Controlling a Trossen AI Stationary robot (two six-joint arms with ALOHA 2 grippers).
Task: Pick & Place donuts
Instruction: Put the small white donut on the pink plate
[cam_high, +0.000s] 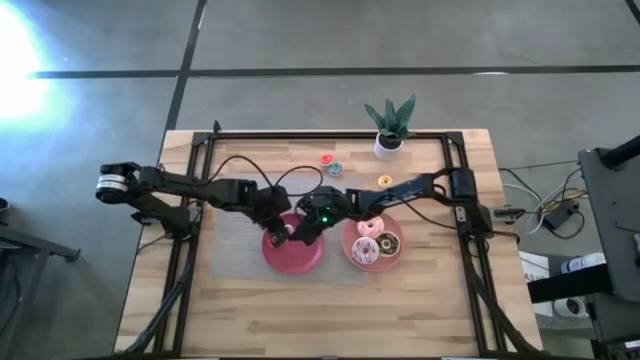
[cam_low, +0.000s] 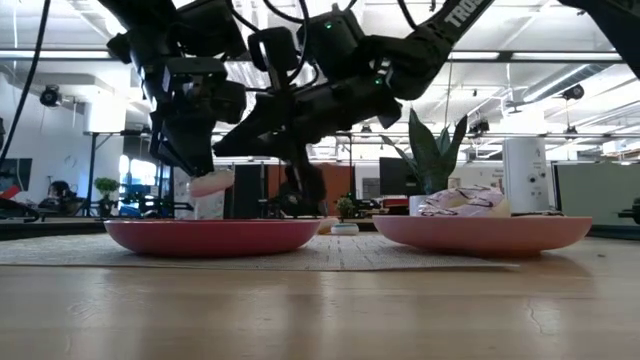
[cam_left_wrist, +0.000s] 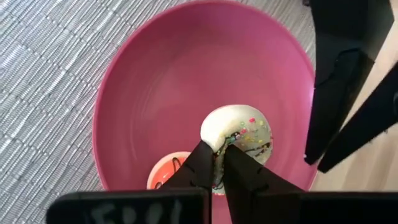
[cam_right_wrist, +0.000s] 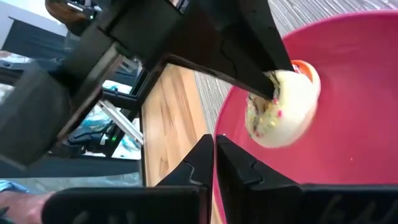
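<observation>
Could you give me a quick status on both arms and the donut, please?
Left gripper shut on cream sprinkled donut, held above the left pink plate. Right gripper shut, empty, crowding close beside it. Small orange donut below on plate.

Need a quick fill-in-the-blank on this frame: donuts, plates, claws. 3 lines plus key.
1. The left claw holds a cream sprinkled donut above the ___ pink plate.
2. The larger donuts lie on the ___ pink plate.
3. The right claw holds nothing; its fingers are ___.
4. On the bare wood near the potted plant lie ___ tiny donuts.

Missing words: left; right; shut; three
</observation>
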